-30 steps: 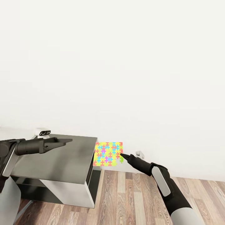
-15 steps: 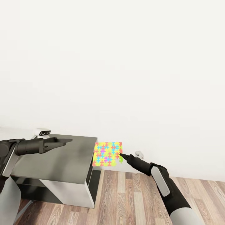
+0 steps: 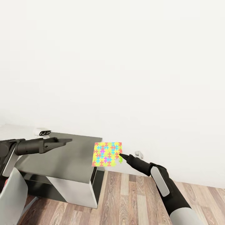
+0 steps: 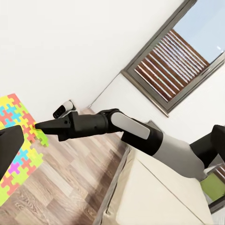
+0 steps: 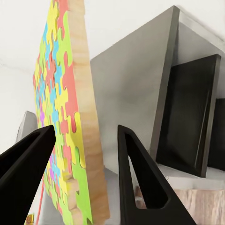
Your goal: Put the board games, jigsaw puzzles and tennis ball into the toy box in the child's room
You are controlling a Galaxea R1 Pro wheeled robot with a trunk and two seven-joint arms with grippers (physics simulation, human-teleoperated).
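- The right gripper [image 3: 120, 155] holds the edge of a jigsaw puzzle [image 3: 107, 154], a thin square slab printed with interlocking pieces in yellow, pink, blue and green.
- In the right wrist view the two dark fingers [image 5: 140, 183] stand on either side of the slab's pale wood edge [image 5: 89, 117], printed face toward one finger and bare back toward the other; the jaws are parted wider than the slab is thick, not closed onto it.
- The puzzle stands upright on edge in the air, its printed face toward the head camera, clear of the wood-plank floor [image 3: 131, 200] below it.
- Just beyond the puzzle, on the side away from the right arm, is the corner of the lower dark grey shelf section [image 3: 62, 159] of the table; the slab's far edge overlaps that corner in the head view, and whether they touch cannot be told.
- Under the dark grey top a black panel [image 5: 187, 112] sits inside the open front of the shelf.
- The left gripper [image 3: 69, 141] hovers over the dark grey top, pointing toward the puzzle; its fingers are spread wide open with nothing between them.
- In the left wrist view the right arm [image 4: 122, 133] reaches across to the puzzle [image 4: 18, 140], with the cream-beige bed [image 4: 154, 197] below it.
- A small white camera sits on the right arm's wrist just behind the right gripper.
- Farthest off, a window with slatted blinds [image 4: 173, 61] is set in the white wall.
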